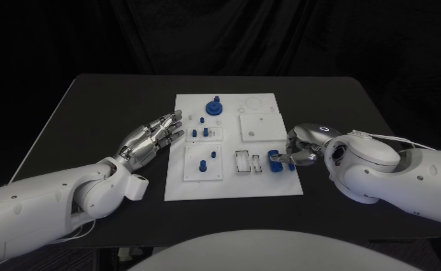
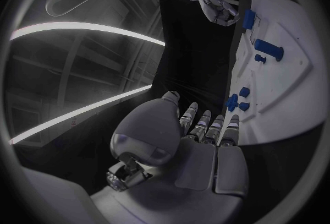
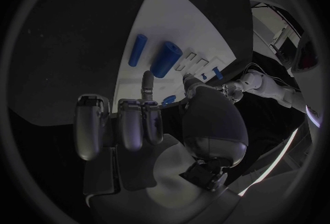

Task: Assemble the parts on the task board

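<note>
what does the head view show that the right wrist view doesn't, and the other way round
Head view alone: the whole white task board on the black table, with a blue gear-shaped part standing near its far edge. Right wrist view alone: the right hand's palm side, fingers curled closed with nothing in them. Both: two blue cylinder parts lying by the right hand, and the left hand open at the board's opposite edge.

A black table [image 1: 92, 111] stands before a dark curtain [image 1: 220, 16].

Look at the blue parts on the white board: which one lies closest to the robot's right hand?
The blue cylinder lying on its side at the task board's near right edge, right at the right hand's fingertips. The other blue parts sit farther toward the board's middle and far end.
</note>
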Available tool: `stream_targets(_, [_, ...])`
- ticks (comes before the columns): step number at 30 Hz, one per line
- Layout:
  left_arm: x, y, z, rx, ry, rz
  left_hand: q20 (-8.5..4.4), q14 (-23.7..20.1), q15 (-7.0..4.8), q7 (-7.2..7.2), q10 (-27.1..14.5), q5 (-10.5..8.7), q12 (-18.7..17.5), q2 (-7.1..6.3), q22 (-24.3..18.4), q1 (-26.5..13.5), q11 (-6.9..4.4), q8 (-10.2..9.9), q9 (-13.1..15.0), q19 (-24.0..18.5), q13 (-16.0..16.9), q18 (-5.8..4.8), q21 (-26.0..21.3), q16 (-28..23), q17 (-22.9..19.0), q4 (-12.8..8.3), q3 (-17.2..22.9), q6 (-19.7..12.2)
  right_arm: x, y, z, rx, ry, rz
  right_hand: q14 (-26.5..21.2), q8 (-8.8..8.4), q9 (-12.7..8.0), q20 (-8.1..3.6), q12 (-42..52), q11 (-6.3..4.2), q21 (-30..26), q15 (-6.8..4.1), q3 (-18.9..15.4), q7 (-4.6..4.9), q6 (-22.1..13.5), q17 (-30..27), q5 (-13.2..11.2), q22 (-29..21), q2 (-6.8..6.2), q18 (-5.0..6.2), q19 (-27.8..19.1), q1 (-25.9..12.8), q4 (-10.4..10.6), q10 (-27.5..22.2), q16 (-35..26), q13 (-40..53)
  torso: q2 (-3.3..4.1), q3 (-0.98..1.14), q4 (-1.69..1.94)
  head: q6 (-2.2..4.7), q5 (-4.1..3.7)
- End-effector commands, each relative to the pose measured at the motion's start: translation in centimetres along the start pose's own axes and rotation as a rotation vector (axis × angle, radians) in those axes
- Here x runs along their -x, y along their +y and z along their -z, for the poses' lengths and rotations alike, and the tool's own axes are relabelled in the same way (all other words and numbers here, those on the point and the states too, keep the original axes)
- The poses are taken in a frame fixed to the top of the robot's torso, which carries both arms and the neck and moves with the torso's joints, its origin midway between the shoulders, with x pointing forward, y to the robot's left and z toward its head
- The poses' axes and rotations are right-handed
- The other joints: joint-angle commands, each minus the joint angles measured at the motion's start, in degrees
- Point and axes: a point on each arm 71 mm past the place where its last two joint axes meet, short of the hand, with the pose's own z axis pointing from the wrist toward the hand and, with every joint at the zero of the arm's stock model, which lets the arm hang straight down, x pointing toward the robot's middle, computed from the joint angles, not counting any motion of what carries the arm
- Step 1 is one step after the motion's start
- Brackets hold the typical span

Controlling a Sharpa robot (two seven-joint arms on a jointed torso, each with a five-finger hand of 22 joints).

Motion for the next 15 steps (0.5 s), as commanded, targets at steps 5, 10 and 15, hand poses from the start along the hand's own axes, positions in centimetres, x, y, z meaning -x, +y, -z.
stream_targets(5, [-0.2, -0.4, 0.1, -0.066, 0.006, 0.013, 0.23, -0.25, 0.17, 0.40, -0.07, 1.25, 0.12, -0.09, -0.07, 1.79, 0.45, -0.16, -0.11, 0.28, 0.05, 0.29, 0.21, 0.21, 0.08, -0.40, 0.85, -0.79, -0.6, 0.1, -0.5, -0.026, 0.012, 0.032, 5.14, -0.57, -0.15, -0.43, 0.15, -0.33, -0.17, -0.29, 0.11, -0.08, 0.66, 11.03, -0.24, 13.36, 0.29, -0.88, 4.41, -0.18, 0.01, 6.06, -0.45, 15.06, -0.04, -0.03, 0.02, 0.00, -0.19])
stream_targets(10, [-0.1, -0.2, 0.2, -0.060, 0.005, 0.015, 0.24, -0.25, 0.22, 0.50, -0.08, 2.29, 0.13, -0.18, -0.08, 2.71, 0.43, -0.20, -0.10, 0.30, 0.05, 0.25, 0.22, 0.22, 0.09, -0.95, 1.38, -0.86, -1.0, 0.3, -0.9, -0.018, 0.019, 0.035, 5.11, -1.05, -0.26, -0.43, 0.15, -0.33, -0.27, -0.29, 0.55, -0.08, 0.89, 10.82, 0.44, 13.30, 0.60, -0.84, 4.32, 0.99, -0.01, 6.06, -0.56, 15.06, -0.02, -0.03, 0.03, 0.00, -0.08])
stream_targets(15, [-0.1, 0.1, 0.4, -0.051, 0.002, 0.018, 0.24, -0.25, 0.24, 0.56, -0.07, 2.63, 0.11, -0.23, -0.10, 3.01, 0.43, -0.21, -0.10, 0.30, 0.05, 0.24, 0.21, 0.22, 0.09, -1.18, 1.58, -0.89, -1.4, 0.5, -1.3, -0.009, 0.026, 0.037, 5.06, -1.41, -0.34, -0.42, 0.15, -0.31, -0.39, -0.28, 0.84, -0.05, 1.02, 10.57, 1.18, 13.25, 1.01, -0.80, 4.24, 1.45, -0.02, 6.06, -0.69, 15.06, -0.03, -0.05, 0.01, 0.00, -0.35])
